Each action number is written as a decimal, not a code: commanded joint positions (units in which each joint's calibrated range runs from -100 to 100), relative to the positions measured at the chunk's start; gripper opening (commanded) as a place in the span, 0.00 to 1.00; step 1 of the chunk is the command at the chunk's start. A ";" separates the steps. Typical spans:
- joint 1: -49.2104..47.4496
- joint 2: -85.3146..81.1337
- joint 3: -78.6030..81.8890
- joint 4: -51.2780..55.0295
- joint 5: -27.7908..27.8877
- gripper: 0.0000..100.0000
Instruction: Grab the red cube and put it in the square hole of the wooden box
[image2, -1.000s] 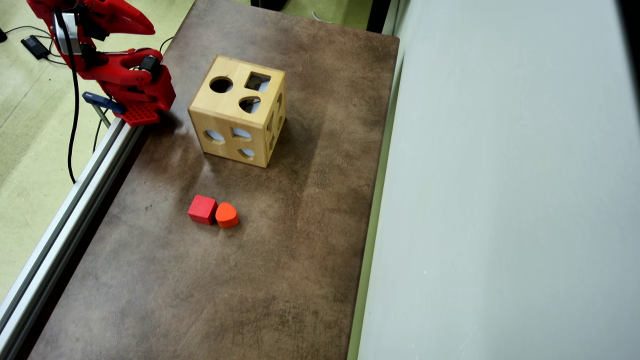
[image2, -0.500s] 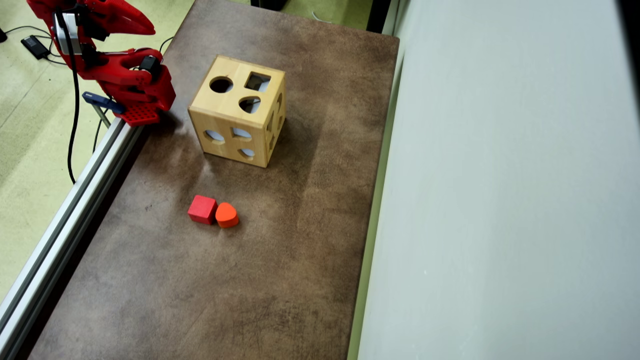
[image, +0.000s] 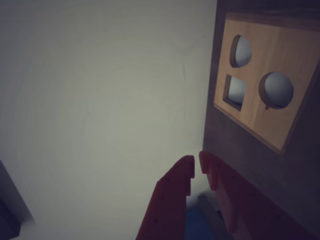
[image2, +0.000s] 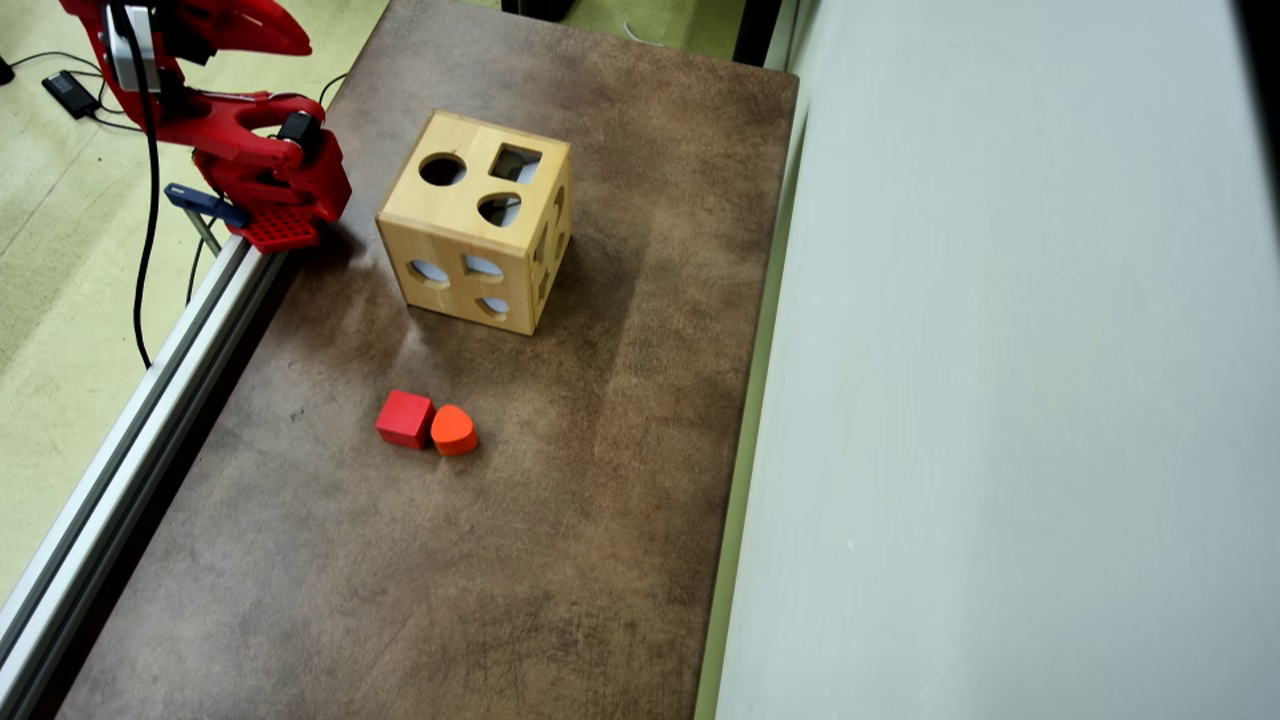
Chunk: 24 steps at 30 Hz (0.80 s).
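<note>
**One small lift of the arm, cube untouched**

One change shows over the past second: in the overhead view the red arm at the table's 10 o'clock corner has risen slightly, its upper parts sitting nearer the top edge than before. Nothing else has moved. I read this as the very start of the reach, with the grab and the drop both still ahead.

The red cube (image2: 405, 418) lies on the brown table (image2: 560, 560), at 7 o'clock from the wooden box (image2: 474, 222) and well apart from it, touching the orange block (image2: 455, 430) on its 3 o'clock side. The square hole (image2: 515, 162) sits at 2 o'clock on the box's top face.

In the wrist view the gripper (image: 197, 168) has its tips nearly together, only a thin slit between them, gripping nothing and touching nothing; the box face lies toward 2 o'clock.
</note>
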<state>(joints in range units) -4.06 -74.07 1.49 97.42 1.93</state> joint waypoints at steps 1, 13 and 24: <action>3.47 7.78 -6.32 0.49 0.34 0.03; 20.11 16.19 -6.41 0.49 0.39 0.03; 29.99 32.50 -7.12 0.49 0.34 0.03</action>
<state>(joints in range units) 23.68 -45.17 -4.20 97.42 1.93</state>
